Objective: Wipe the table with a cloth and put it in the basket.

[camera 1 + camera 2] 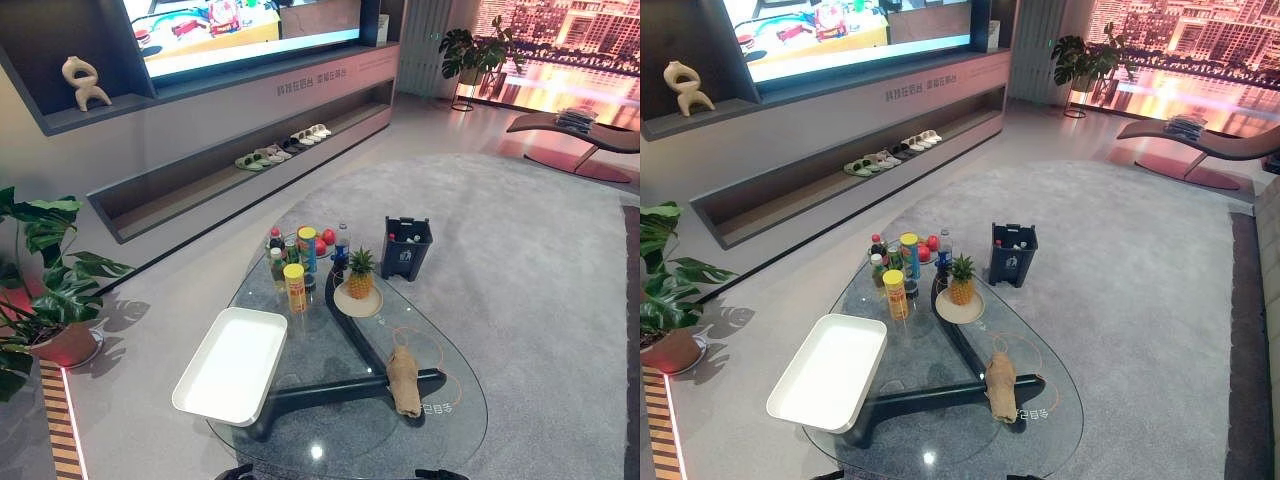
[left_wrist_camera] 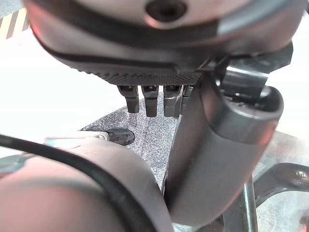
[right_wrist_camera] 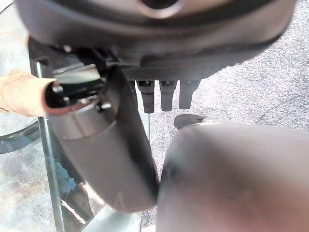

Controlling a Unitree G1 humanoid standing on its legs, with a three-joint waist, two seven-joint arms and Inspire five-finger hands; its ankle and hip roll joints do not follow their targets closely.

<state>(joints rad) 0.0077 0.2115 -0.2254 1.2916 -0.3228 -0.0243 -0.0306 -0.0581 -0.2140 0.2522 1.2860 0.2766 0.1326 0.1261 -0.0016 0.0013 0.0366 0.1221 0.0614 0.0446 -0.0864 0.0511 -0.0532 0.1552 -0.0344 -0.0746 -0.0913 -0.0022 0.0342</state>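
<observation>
Lying bunched up on the glass counter [image 1: 450,420], the tan cloth [image 1: 404,382] sits near the right edge, nothing touching it. The white basket [image 1: 232,364] is on the counter's left side, well apart from it. Bottles [image 1: 295,288] and a pineapple [image 1: 360,274] stand at the far end. Left hand [image 2: 159,99] and right hand [image 3: 166,94] both hang down, fingers straight and relaxed, holding nothing.
</observation>
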